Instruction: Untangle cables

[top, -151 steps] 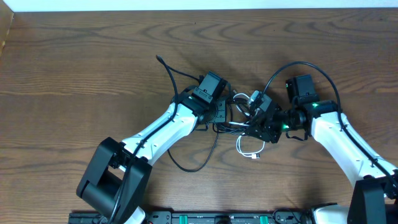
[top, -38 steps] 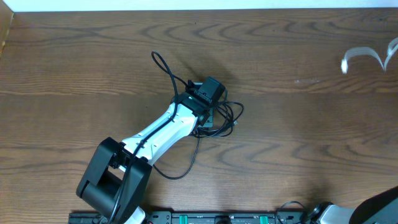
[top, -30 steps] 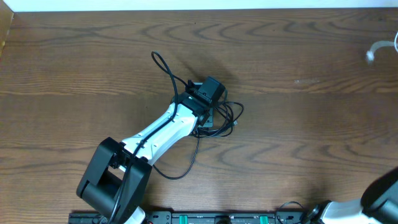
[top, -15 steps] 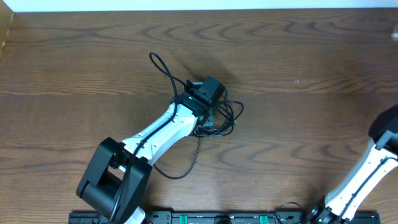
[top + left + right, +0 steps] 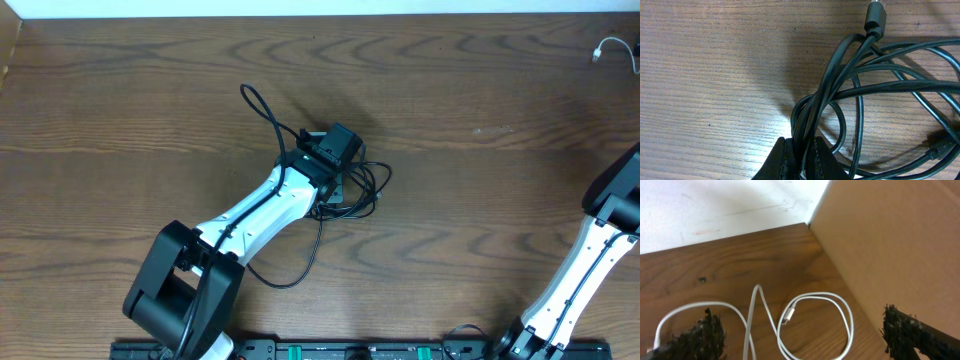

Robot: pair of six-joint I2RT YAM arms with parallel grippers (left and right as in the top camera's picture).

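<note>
Nearest me, the left arm [image 5: 260, 210] reaches from its base at 7 o'clock up toward the middle of the table [image 5: 480, 220]. On its wrist view the left gripper [image 5: 802, 161] has its jaws pinched almost together on several strands of the black cables [image 5: 880, 90], the strands running up out of the bite toward 12 o'clock. The rest of that bundle lies on the wood in overlapping loops, mostly at 2 to 3 o'clock from the jaws. A dark plug [image 5: 875, 17] sits at the top edge of the frame. From overhead, the bundle lies just at 4 o'clock of the wrist. One long tail curves off to 7 o'clock alongside the arm, and a narrow loop sticks out at 11 o'clock. The right arm [image 5: 600, 250] stands at the 4 o'clock edge of the table, well apart from the bundle. Only part of it is in the overhead frame, and its gripper cannot be seen there. On its wrist view the right gripper [image 5: 800, 330] has its jaws spread wide with nothing in them. The white cable [image 5: 816, 295] lies loose on the wood below and between them in two open loops, its small plug end [image 5: 788, 315] resting inside one loop. That cable lies in the far corner at 2 o'clock, just beside a tan side board [image 5: 890, 240].
</note>
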